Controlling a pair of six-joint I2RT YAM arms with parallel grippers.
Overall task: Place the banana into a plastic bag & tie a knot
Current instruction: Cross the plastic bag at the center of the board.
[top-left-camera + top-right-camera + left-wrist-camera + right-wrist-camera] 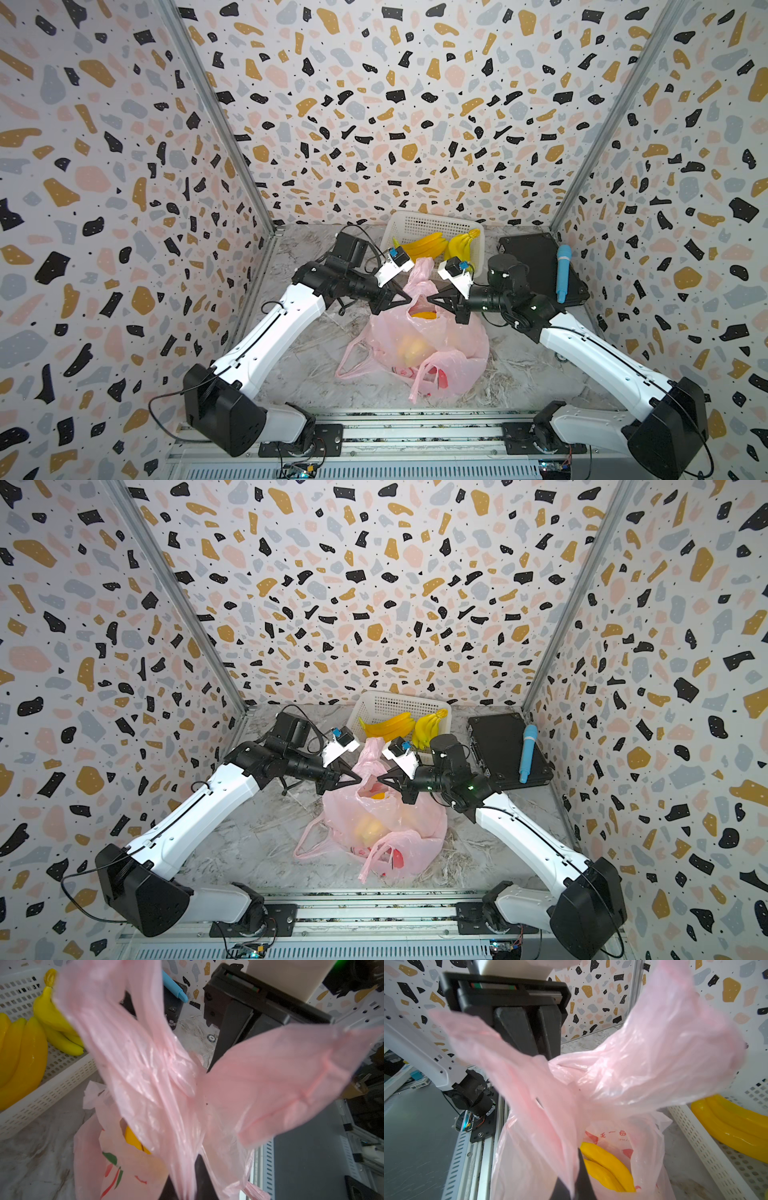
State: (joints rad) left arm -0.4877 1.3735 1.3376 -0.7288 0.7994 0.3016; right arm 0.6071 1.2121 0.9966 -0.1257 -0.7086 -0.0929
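Terrazzo-patterned walls enclosed a marbled counter [307,374] on three sides. A pink bag [436,345] was set near the middle of it. A banana [606,1163] was lodged inside the bag, seen through the open mouth in both wrist views and dimly through the plastic in both top views.

Upper parts of the bag were drawn up and crossed over one another above the mouth. Both sets of jaws were brought almost tip to tip at that crossing. The left jaws were clenched on one strip of plastic, with only a narrow gap seen between them from the right wrist view. The right jaws were clenched on another strip, which was seen pinched between them in the right wrist view. One free end of plastic was stuck up between the two wrists. Whether a knot had been formed could not be told.

Two loose loops [415,386] of the bag were spread on the counter at its near side. Behind the bag, a white basket [415,226] was placed against the far wall, and two yellow bunches [424,246] were laid in it. Beside the basket, to the right, a black case [536,262] was laid flat, and a blue cylinder [563,272] was rested on it.
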